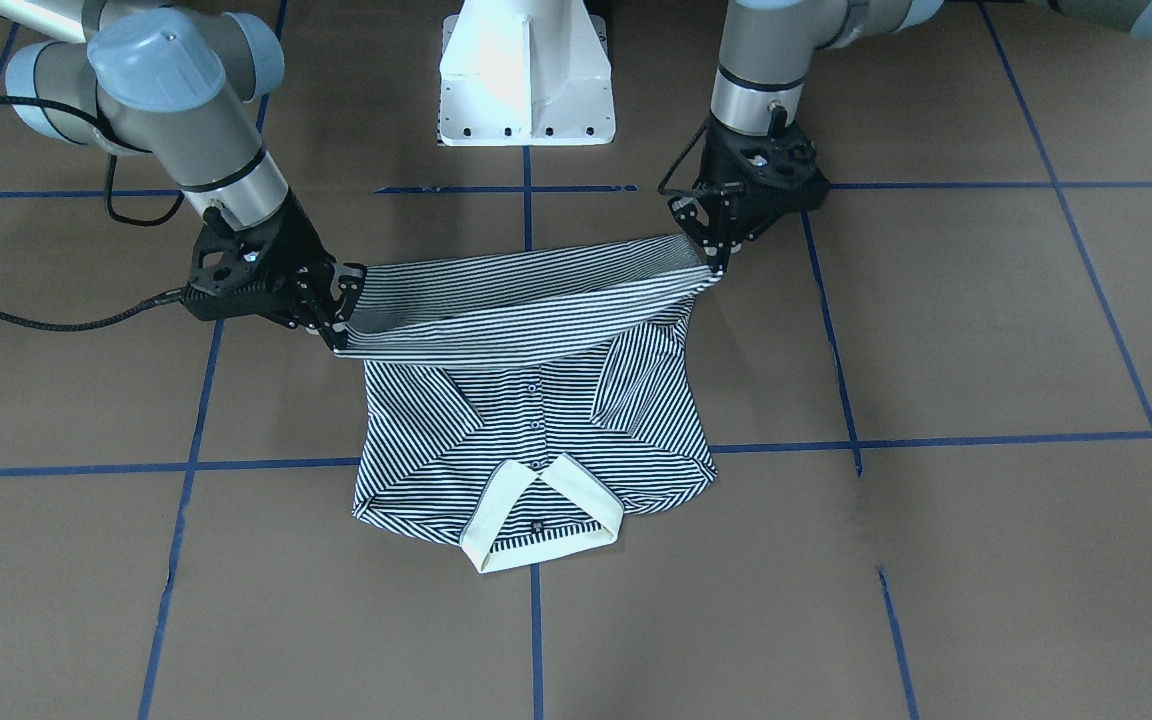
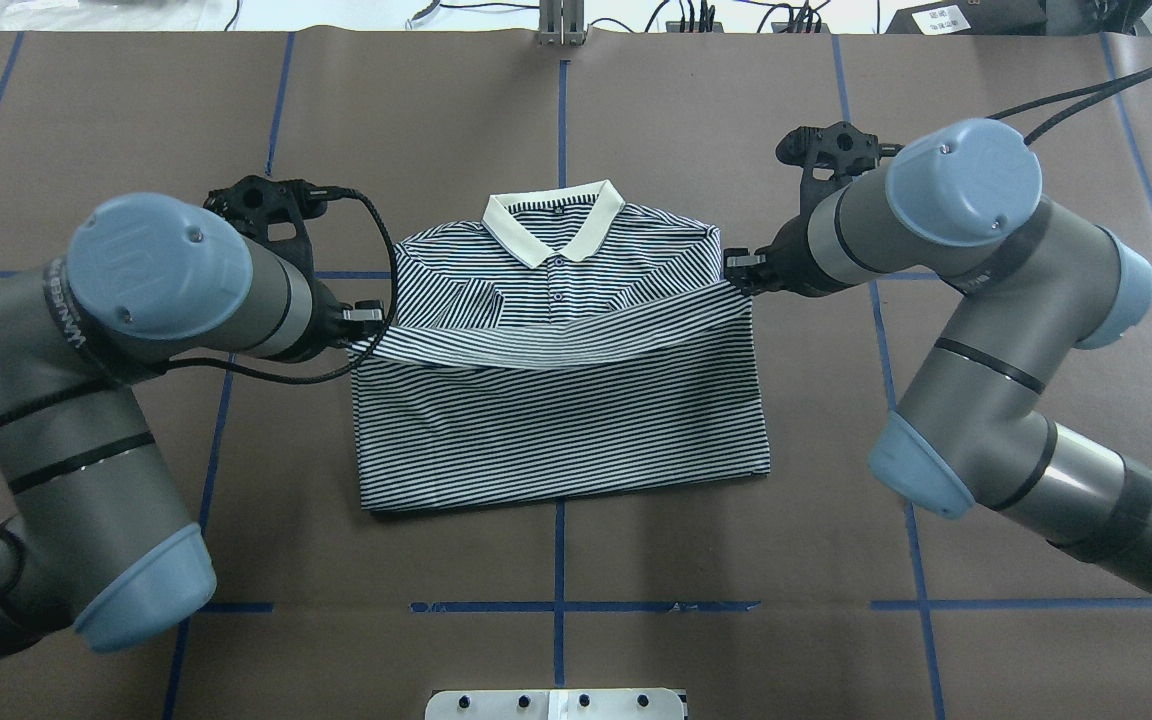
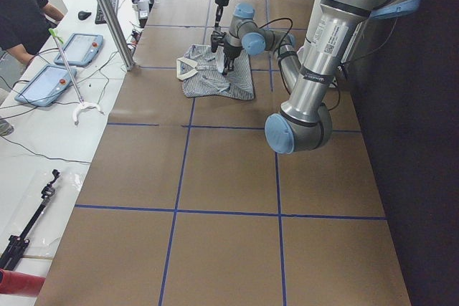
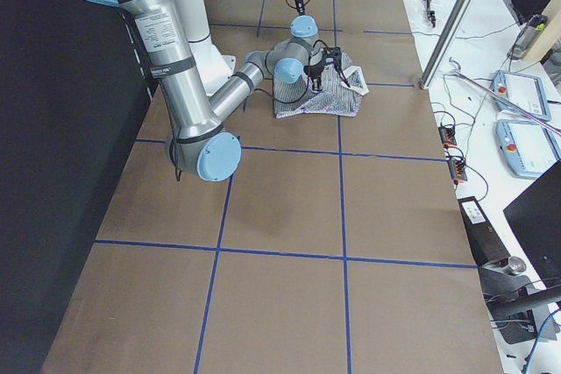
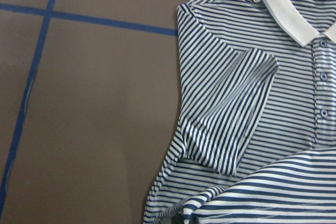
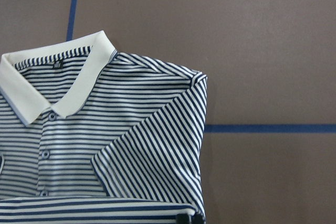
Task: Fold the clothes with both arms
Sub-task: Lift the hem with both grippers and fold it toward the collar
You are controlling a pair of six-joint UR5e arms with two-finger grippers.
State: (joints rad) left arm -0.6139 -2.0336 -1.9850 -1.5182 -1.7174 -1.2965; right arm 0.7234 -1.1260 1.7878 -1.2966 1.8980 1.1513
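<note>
The striped polo shirt [image 2: 556,420] lies front-up on the brown table, sleeves folded inward and cream collar [image 2: 551,220] at the far side. Its lower hem is lifted and stretched in a band across the chest between both grippers. My left gripper [image 2: 368,325] is shut on one hem corner, and also shows as the right gripper in the front-facing view. My right gripper [image 2: 736,270], the left gripper in that front view, is shut on the other corner. Both wrist views look down on the shirt [image 5: 226,108] and the shirt [image 6: 105,129], with the raised hem along their bottom edges.
Blue tape lines [image 2: 561,545] grid the table. The white pedestal base [image 1: 526,80] stands behind the shirt. Beyond the far edge is a white bench with tablets [image 3: 61,66], a metal post [image 3: 107,12] and a seated person [image 3: 21,12].
</note>
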